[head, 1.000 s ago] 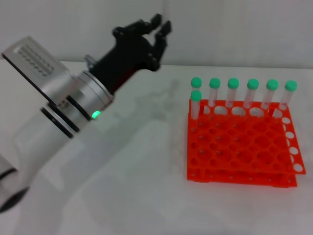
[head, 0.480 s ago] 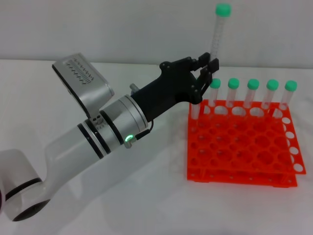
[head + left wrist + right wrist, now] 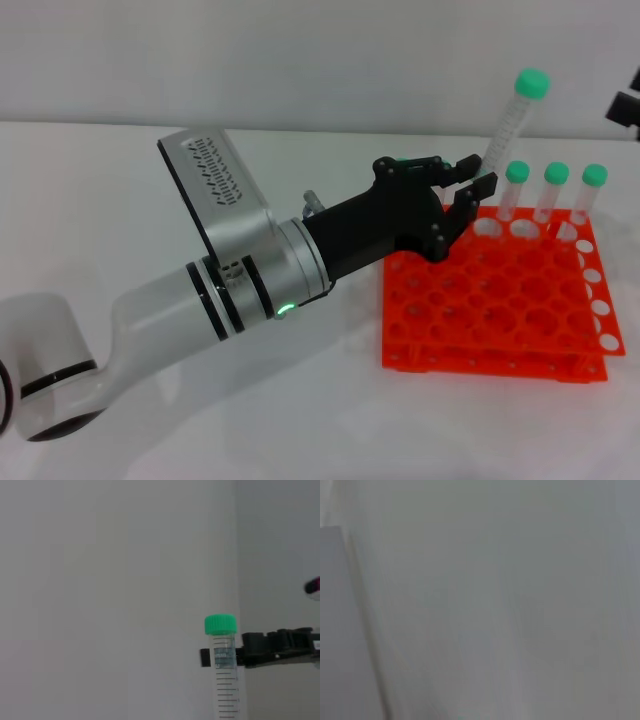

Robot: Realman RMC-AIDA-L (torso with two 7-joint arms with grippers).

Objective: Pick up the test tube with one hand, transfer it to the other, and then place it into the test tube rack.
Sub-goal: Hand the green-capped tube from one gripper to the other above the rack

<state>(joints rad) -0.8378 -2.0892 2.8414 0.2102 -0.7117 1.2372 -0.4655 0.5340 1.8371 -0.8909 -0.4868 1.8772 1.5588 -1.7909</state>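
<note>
My left gripper [image 3: 478,172], a black claw on the white arm, is shut on the lower part of a clear test tube [image 3: 510,120] with a green cap. It holds the tube tilted above the back left of the orange-red rack [image 3: 500,320]. The left wrist view shows the tube's cap [image 3: 220,625] and graduations, with the other arm's black gripper [image 3: 280,645] close beside it. In the head view only a black piece of my right gripper [image 3: 628,100] shows at the right edge, apart from the tube. The right wrist view shows only a grey wall.
Three more green-capped tubes [image 3: 556,190] stand in the rack's back row to the right of the held tube. My left gripper and forearm [image 3: 240,280] hide the rack's back left corner. The white table [image 3: 300,420] lies around the rack.
My left gripper, empty a few seconds ago, took hold of a tube, lifted it and carried it right, now tilted. The right gripper has come into view at the right edge.
</note>
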